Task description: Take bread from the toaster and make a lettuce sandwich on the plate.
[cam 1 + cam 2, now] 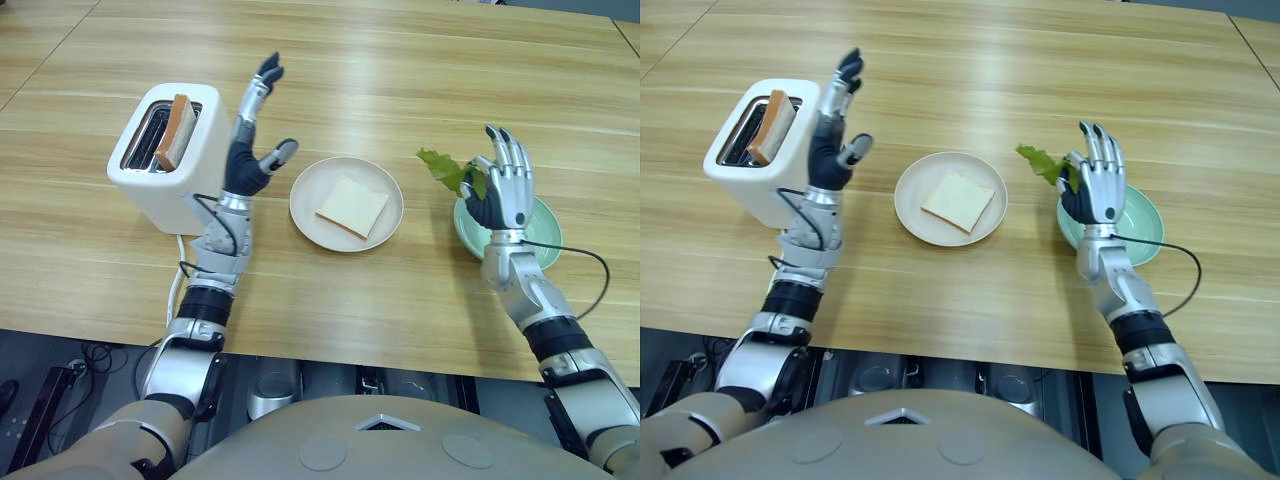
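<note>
Right hand (pixel 503 185) is raised over the near right part of the counter (pixel 400 80), palm turned toward the plate, thumb and index finger pinching a lettuce leaf (pixel 447 168). The leaf sticks out sideways from the fingers, its long axis roughly level and its free end pointing to the robot's left, toward the plate. It hangs in the air just above the left rim of a green bowl (pixel 548 238) that sits under and behind the hand. The cream plate (pixel 310 200) lies in the middle, between the two hands, with one slice of bread (pixel 352 206) flat on it, turned so one corner points toward the camera. The left hand (pixel 255 140) stands just right of the white toaster (pixel 165 185), fingers spread and stretched up and away, holding nothing. A second slice (pixel 177 130) stands on edge in a toaster slot, its top above the slot and its long axis running along the slot, away from the robot.
</note>
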